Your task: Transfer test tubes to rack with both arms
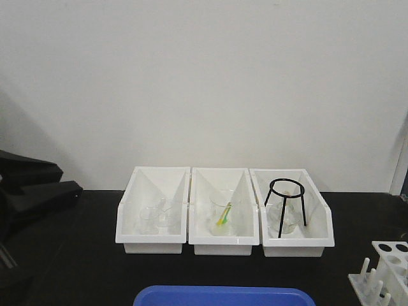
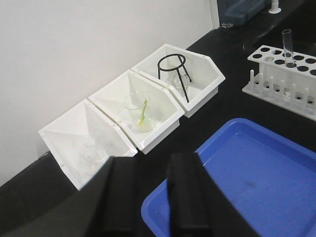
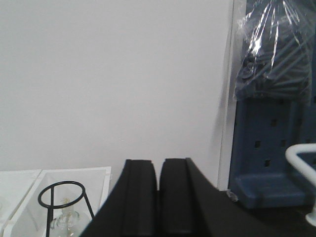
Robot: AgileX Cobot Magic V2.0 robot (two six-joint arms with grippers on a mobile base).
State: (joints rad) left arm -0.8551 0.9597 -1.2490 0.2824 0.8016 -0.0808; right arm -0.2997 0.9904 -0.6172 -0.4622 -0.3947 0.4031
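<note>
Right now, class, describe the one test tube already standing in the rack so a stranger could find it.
Start at the blue plastic tray; beyond its far right corner stands the small white plastic rack. In its front row, one slender clear glass tube stands upright; every other visible hole is empty.

white bins (image 1: 223,241), white rack (image 2: 276,74) – blue tray (image 2: 247,182), black tabletop (image 1: 64,255).

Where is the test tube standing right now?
In the left wrist view, one test tube stands upright in a front-row hole of the rack, at the upper right, beyond the blue tray.
</note>
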